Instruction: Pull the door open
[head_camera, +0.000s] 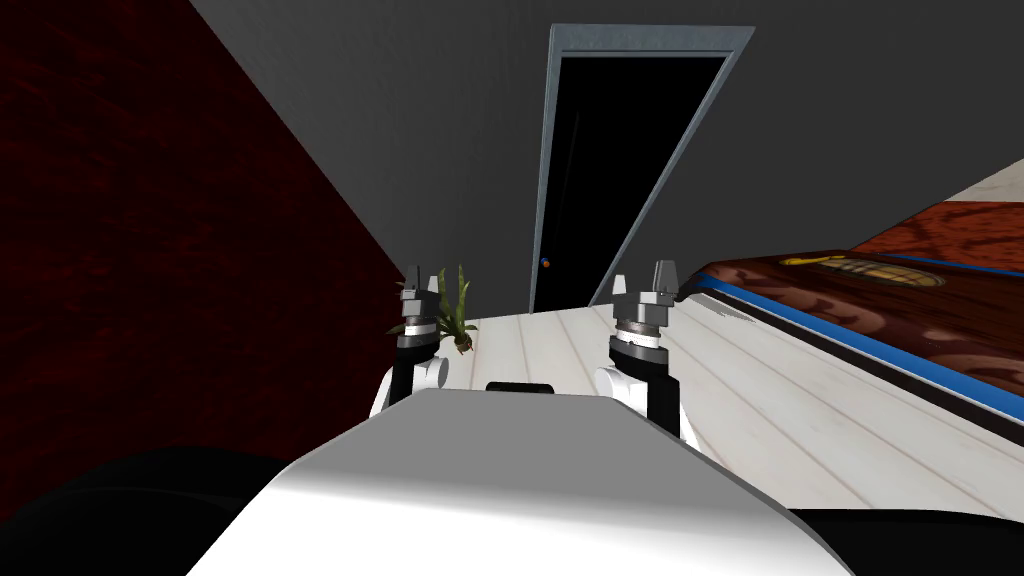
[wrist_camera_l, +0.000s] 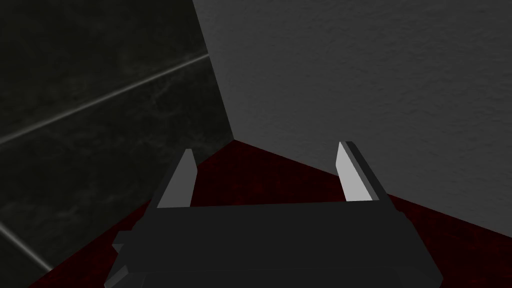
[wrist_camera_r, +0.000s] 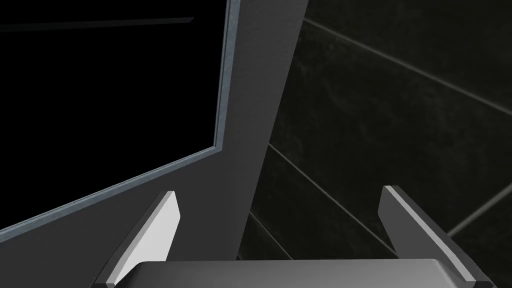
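Head view: door beyond end effectors

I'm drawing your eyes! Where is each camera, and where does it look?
Head: high up, looking down at the dark door; left gripper, right gripper show.
Left wrist: on that hand, facing a wall corner past open fingers.
Right wrist: likewise, facing the door frame past open fingers.
Shared: head and right wrist see that frame.

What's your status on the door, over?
Left gripper, right gripper open, empty. Door on far wall, knob untouched. Plant left of path.
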